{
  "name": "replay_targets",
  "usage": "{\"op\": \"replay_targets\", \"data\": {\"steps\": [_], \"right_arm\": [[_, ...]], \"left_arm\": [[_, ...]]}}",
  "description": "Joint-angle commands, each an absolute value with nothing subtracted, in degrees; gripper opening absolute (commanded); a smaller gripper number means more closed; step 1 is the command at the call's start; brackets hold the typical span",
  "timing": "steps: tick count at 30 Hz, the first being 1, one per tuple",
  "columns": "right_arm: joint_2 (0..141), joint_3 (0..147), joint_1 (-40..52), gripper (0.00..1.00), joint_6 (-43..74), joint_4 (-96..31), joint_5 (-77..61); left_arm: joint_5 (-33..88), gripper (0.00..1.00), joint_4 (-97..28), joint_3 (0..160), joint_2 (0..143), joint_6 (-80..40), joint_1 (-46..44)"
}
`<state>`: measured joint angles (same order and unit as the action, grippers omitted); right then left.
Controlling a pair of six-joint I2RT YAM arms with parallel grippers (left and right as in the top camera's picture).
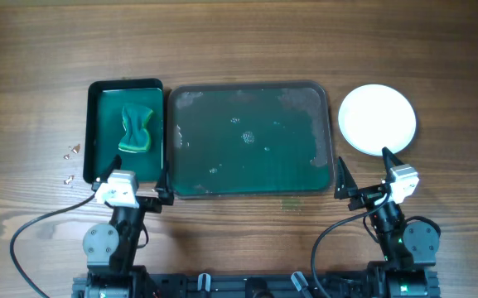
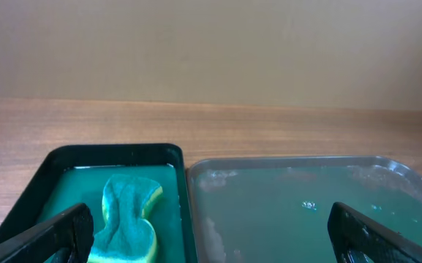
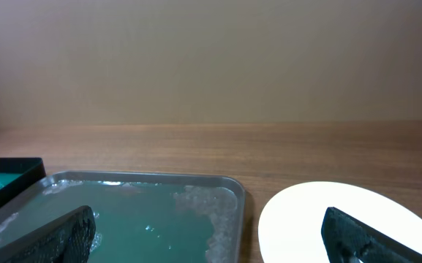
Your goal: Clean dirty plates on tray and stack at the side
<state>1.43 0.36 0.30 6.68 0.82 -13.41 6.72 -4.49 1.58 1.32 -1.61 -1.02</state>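
Note:
The large dark green tray point(image 1: 251, 141) lies at the table's middle, wet with foam along its edges and no plate on it; it shows in the left wrist view point(image 2: 306, 212) and the right wrist view point(image 3: 145, 215) too. White plates point(image 1: 377, 119) sit as one round stack on the wood to the tray's right, also in the right wrist view point(image 3: 342, 223); I cannot tell how many. My left gripper point(image 1: 131, 178) is open and empty at the near edge of the sponge tray. My right gripper point(image 1: 364, 174) is open and empty, just in front of the plates.
A smaller, deeper green tray point(image 1: 124, 130) at the left holds a green and yellow sponge point(image 1: 136, 128), which the left wrist view point(image 2: 129, 219) shows too. Small bits of debris point(image 1: 71, 157) lie on the wood left of it.

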Motion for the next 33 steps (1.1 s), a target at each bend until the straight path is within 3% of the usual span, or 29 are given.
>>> {"op": "replay_targets", "data": {"steps": [1, 33], "right_arm": [[1.08, 0.32, 0.58, 1.0, 7.66, 0.99, -12.82], [1.08, 0.32, 0.58, 1.0, 7.68, 0.99, -12.82]], "left_arm": [[5.72, 1.0, -3.84, 0.36, 0.16, -1.96, -1.21], [5.72, 1.0, -3.84, 0.36, 0.34, -2.61, -1.23]]}}
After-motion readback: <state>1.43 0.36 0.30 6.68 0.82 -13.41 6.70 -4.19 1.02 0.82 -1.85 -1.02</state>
